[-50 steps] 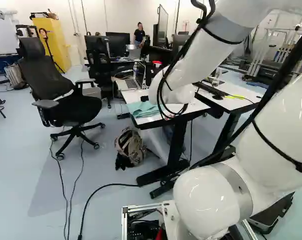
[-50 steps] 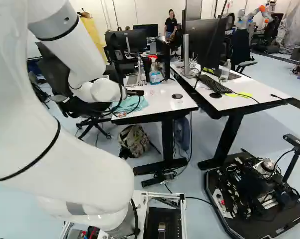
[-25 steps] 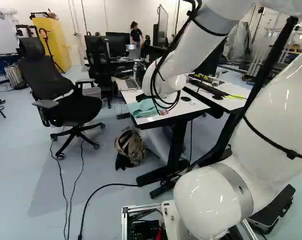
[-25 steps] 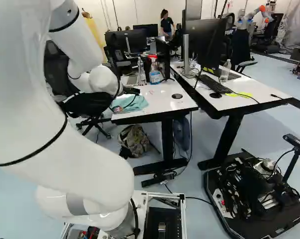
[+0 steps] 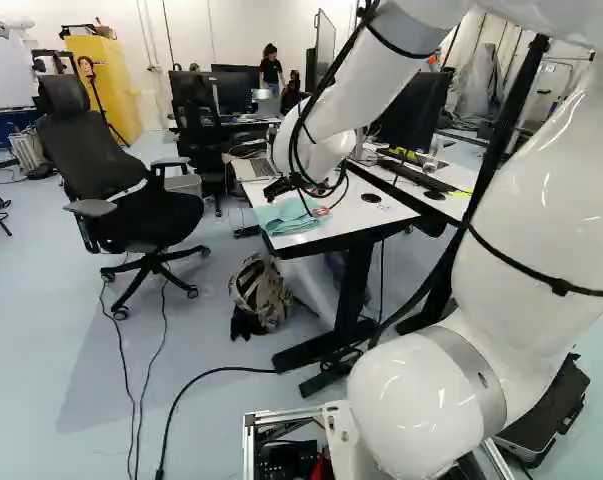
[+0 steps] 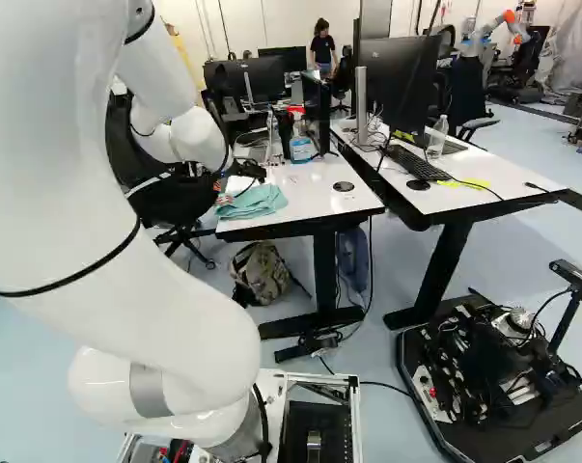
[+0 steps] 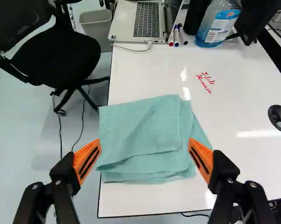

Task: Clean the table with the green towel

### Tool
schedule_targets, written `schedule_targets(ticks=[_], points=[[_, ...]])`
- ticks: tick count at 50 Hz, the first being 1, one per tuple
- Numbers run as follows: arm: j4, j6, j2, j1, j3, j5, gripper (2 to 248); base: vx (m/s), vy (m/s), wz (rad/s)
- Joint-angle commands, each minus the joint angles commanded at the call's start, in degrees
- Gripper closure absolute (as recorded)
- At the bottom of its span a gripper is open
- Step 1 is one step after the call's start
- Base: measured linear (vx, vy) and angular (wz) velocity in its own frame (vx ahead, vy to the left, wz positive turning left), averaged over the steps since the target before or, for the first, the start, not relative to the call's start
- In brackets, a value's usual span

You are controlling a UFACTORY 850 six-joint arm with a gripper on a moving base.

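My gripper (image 5: 279, 188) hangs above the near end of the white table in the left base view. Seen from the wrist, the gripper (image 7: 145, 156) is open, its orange pads (image 7: 87, 160) wide apart. The folded green towel (image 7: 145, 137) lies flat on the table (image 7: 233, 172) at its corner, below and between the fingers, ungripped. Ahead of the gripper, past the towel, red handwriting (image 7: 205, 82) marks the tabletop. The towel (image 6: 255, 201) also shows in the right base view.
A laptop (image 7: 140, 21), several markers (image 7: 177, 36) and a blue-liquid bottle (image 7: 218, 23) stand at the table's far end. A black chair (image 5: 131, 200) is left of the table, a backpack (image 5: 261, 292) beneath. Another robot (image 6: 488, 29) stands far back.
In the left base view my arm's wrist has swung left, bringing the gripper into sight above the towel. The base and the towel have stayed put.
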State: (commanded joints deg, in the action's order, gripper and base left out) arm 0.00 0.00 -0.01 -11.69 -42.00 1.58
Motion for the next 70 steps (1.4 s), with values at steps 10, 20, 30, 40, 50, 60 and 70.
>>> schedule_targets(ticks=[10, 20, 30, 40, 50, 60, 70], points=[[0.00, 0.00, -1.57, -0.48, -3.09, -3.48, 3, 0.000, 0.000, 0.000], [0.00, 0.00, -3.13, -0.94, -6.20, -6.75, 3, 0.000, 0.000, 0.000], [0.00, 0.00, -5.61, -1.38, -9.43, -9.59, 3, 0.000, 0.000, 0.000], [0.00, 0.00, -8.20, -1.74, -12.25, -11.51, 3, 0.000, 0.000, 0.000], [0.00, 0.00, -8.39, -1.77, -12.46, -11.51, 3, 0.000, 0.000, 0.000], [0.00, 0.00, -8.39, -1.77, -12.46, -11.51, 3, 0.000, 0.000, 0.000], [0.00, 0.00, -8.86, -1.77, -12.52, -11.51, 3, 0.000, 0.000, 0.000]])
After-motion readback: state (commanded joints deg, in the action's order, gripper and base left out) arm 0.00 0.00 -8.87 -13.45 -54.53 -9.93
